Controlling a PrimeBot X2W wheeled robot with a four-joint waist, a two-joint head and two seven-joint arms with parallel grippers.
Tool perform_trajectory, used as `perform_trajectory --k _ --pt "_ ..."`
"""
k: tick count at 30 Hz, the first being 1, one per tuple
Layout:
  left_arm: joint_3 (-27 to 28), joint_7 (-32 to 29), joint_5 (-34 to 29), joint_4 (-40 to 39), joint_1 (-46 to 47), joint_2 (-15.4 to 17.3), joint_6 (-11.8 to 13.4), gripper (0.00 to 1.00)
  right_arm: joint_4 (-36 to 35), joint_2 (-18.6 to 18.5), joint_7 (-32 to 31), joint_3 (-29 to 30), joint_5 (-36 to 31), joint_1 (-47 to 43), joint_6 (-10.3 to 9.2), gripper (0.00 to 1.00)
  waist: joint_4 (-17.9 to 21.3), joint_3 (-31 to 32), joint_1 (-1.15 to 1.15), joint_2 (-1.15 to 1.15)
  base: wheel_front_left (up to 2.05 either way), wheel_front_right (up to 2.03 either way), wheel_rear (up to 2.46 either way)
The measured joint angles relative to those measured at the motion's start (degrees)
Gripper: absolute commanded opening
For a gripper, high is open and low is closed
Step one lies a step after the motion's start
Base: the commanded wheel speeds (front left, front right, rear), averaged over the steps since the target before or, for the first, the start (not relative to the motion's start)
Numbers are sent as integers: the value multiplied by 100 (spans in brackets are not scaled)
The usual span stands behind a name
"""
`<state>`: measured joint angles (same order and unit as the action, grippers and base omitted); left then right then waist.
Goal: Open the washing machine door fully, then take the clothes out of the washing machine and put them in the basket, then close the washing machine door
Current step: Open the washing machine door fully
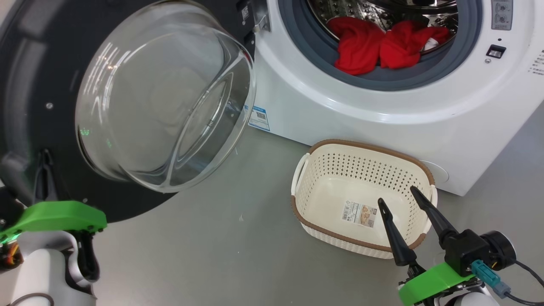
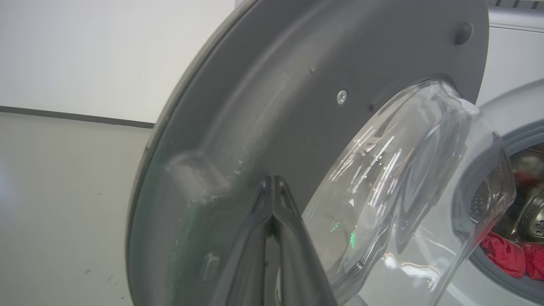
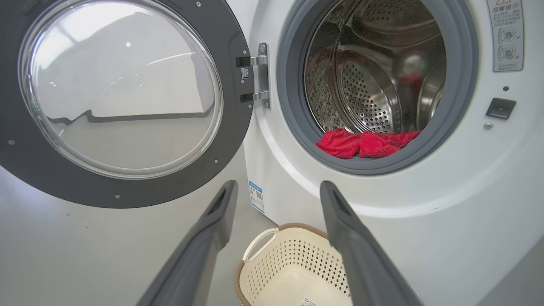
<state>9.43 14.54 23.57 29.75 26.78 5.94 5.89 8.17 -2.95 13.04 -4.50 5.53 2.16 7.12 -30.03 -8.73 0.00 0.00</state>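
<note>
Left gripper [image 2: 274,187]: we note its tips at the inner face of the washing machine door [image 2: 272,106], with the door's bowl just to their right.
Right gripper [image 1: 396,195]: we place it over the basket [image 1: 369,146].
Basket: on the floor [image 1: 221,238] beneath the right gripper, just in front of the washing machine [image 1: 382,110].
Clothes [image 1: 382,44]: in the drum at its front lip, ahead of and above the right gripper.
Door: swung out, left of the right gripper, well apart.

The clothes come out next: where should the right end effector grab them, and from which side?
Probably the humped front fold of the clothes lying over the gasket, entered straight from the front: it sits nearest and stands up.
</note>
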Motion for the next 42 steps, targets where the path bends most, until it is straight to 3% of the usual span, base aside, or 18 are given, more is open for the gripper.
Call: perform_trajectory --k 20,21,22,23,24,32,37,42 --pt "1024 2 -653 140 94 -312 -354 0 105 0 7 -66 114 40 0 100 260 277 0 0 0 0 0" --pt "1038 1 -679 57 41 -333 -402 19 115 0 8 -76 136 40 0 100 287 297 0 0 0 0 0" --pt "1043 1 -716 -36 -11 -356 -436 45 131 0 9 -79 166 40 0 100 313 318 0 0 0 0 0" --pt "1045 1 -756 -132 -69 -376 -445 91 144 0 11 -77 186 40 0 100 340 339 0 0 0 0 0" --pt "1040 1 -790 -241 -124 -396 -453 100 158 0 34 -73 202 39 0 100 366 362 0 0 0 0 0" --pt "630 5 -758 -1564 -547 -460 -702 100 201 2 114 0 431 39 1 100 660 488 0 0 0 0 0" --pt "-129 18 -253 -2477 -961 -456 -708 100 199 5 127 108 478 42 1 100 933 500 0 0 0 0 0" --pt "-811 15 25 -2854 -1293 -453 -850 100 93 9 142 347 510 104 1 100 1253 484 0 0 0 0 0"
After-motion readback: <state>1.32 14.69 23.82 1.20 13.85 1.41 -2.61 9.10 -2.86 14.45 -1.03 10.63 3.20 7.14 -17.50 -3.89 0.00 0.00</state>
